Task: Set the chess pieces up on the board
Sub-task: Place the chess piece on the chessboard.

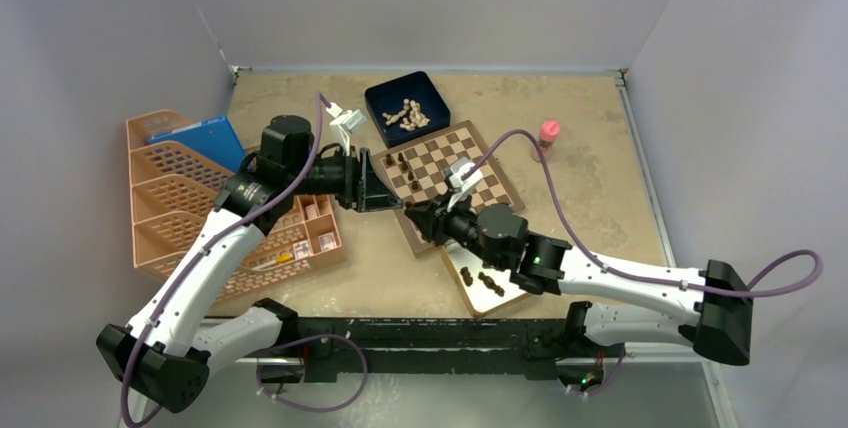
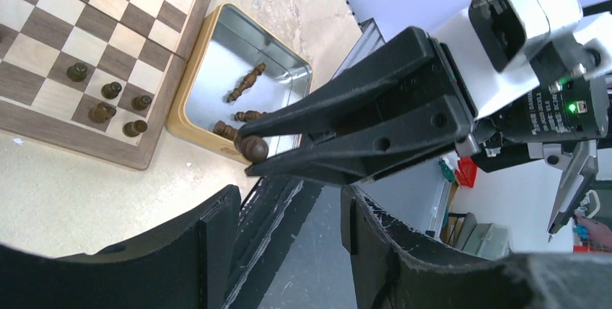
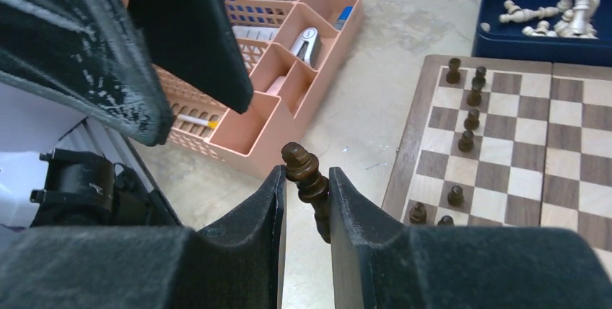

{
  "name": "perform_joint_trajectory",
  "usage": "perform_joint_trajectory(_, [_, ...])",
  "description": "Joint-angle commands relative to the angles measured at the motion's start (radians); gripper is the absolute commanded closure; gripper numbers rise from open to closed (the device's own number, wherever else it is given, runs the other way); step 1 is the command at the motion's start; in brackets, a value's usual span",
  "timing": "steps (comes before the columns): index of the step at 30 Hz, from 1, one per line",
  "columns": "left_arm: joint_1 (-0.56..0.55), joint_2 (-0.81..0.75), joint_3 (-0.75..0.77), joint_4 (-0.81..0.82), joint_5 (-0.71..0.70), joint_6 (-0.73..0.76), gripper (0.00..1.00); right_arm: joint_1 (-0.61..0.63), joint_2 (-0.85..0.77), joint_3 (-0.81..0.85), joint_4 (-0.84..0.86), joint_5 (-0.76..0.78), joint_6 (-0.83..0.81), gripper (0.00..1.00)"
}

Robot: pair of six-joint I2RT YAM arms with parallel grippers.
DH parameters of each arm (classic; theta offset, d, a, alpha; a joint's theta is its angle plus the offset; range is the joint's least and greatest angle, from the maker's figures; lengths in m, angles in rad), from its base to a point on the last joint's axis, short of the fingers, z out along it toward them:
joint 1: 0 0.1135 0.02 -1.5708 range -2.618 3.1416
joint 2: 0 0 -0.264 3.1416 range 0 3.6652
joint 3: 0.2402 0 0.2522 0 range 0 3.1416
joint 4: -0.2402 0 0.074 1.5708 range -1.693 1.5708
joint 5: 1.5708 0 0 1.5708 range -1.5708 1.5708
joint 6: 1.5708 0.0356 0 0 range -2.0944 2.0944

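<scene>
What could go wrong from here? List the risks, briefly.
1. The dark piece is pinched in the right arm's fingers with its head sticking out. If the open left arm's fingers close off-centre, it may tilt or drop.
2. Both arms meet tip to tip at the board edge, so the fingers could collide.
3. The standing pieces near that edge might get knocked over during placing.

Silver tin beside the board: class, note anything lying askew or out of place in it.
Dark chessmen lie tipped on their sides in the silver tin, whereas those on the board stand upright.
</scene>
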Motion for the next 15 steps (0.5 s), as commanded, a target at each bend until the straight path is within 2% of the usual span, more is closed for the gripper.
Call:
perform_joint_trajectory(1, [-0.003,0.004,0.032,0.009,-0.012,-0.006,0.48,0.014,0.035,0.017,0.169,-0.099,-0.089,0.89])
perform_joint_trajectory(6, [-0.003,0.028,0.051,-0.020,-0.075,0.019,0.49,0.026,0.058,0.031,0.187,-0.123,-0.091,0.89])
perform_joint_trajectory(15, [-0.003,0.044,0.047,-0.041,-0.129,0.032,0.60,0.040,0.074,0.053,0.185,-0.102,-0.089,0.89])
